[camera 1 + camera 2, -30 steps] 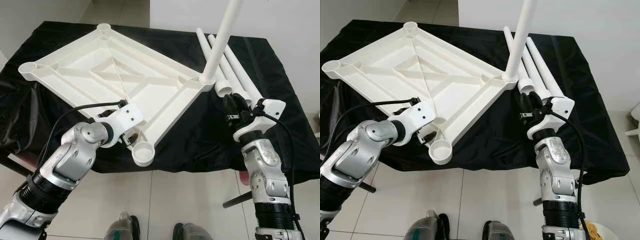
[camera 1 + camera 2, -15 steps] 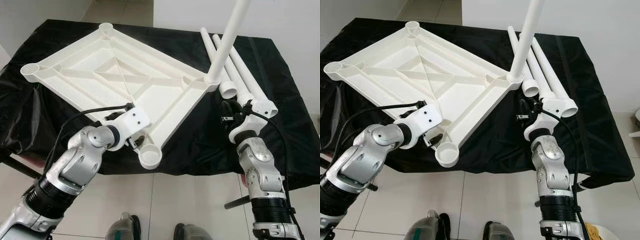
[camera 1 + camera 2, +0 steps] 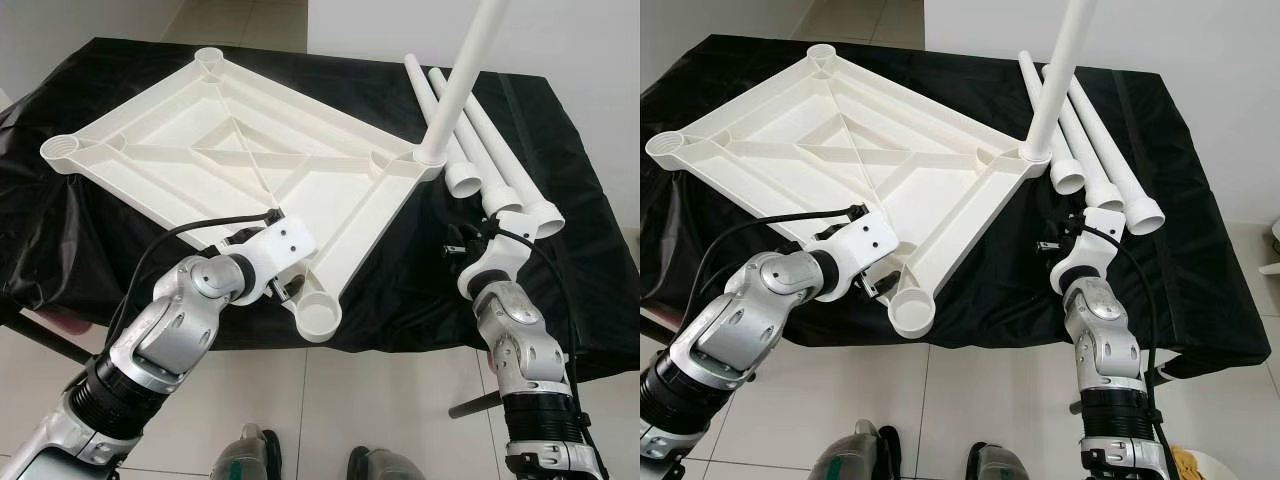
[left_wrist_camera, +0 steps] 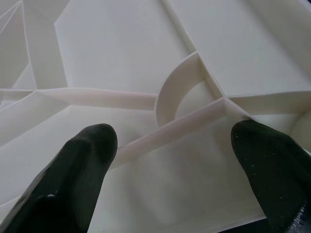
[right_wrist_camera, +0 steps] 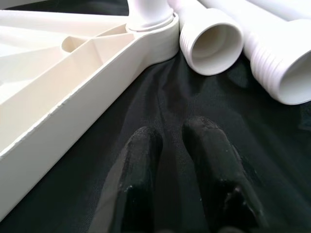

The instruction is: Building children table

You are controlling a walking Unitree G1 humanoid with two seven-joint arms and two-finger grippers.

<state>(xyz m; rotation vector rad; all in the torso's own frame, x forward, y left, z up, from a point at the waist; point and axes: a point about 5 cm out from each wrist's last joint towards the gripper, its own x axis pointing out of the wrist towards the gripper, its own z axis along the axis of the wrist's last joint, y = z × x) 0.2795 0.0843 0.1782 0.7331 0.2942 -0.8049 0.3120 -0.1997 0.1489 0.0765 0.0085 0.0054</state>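
Observation:
A white tabletop (image 3: 240, 150) lies upside down on the black cloth (image 3: 400, 280). One white leg (image 3: 460, 80) stands upright in its right corner socket. Three loose legs (image 3: 495, 165) lie side by side on the cloth to the right. My left gripper (image 4: 175, 141) is open just above the ribbed underside, next to the empty front corner socket (image 3: 318, 320). My right gripper (image 5: 170, 133) is shut and empty, low over the cloth. It sits a little short of the open ends of the loose legs (image 5: 211, 41) and right of the tabletop's edge.
The cloth-covered table ends at its front edge (image 3: 400, 345), just beyond the front socket. Tiled floor (image 3: 380, 400) and my feet (image 3: 245, 460) lie below. A dark rod (image 3: 475, 402) sticks out near my right arm. A white wall (image 3: 580, 60) stands behind the table's right end.
My right gripper has come down lower near the loose legs' ends. My left gripper and the tabletop's front corner have shifted right.

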